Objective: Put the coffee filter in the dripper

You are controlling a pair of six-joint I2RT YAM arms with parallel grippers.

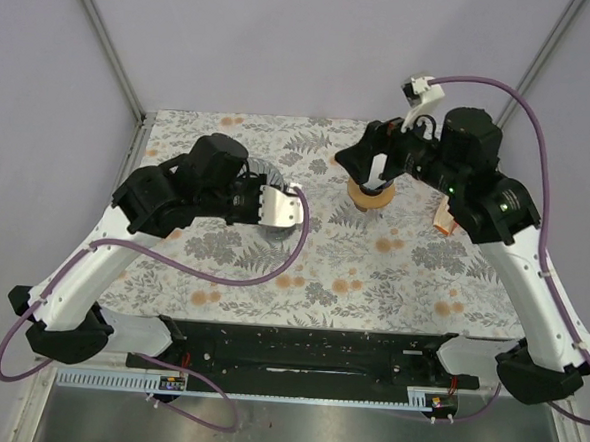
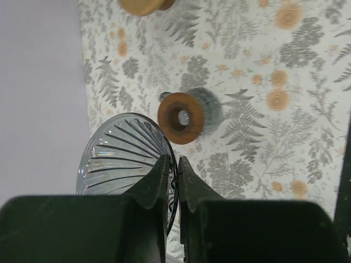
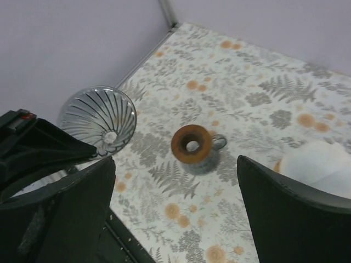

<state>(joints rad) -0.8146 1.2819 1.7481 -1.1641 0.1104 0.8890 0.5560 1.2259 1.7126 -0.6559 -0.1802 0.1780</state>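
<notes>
Coffee filter shows best to the right wrist camera, a white mass half behind the wide-spread, empty right gripper. I cannot tell which way it points. The left gripper pinches the dripper rim, the cone tipped sideways.

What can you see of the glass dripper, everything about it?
The glass dripper is a clear cone with curved ribs running down to a small hole at its narrow end. It is empty, with no filter inside. The left gripper has its fingers shut on its rim, holding it tilted, left of centre over the floral table. Nothing else visibly touches it.
</notes>
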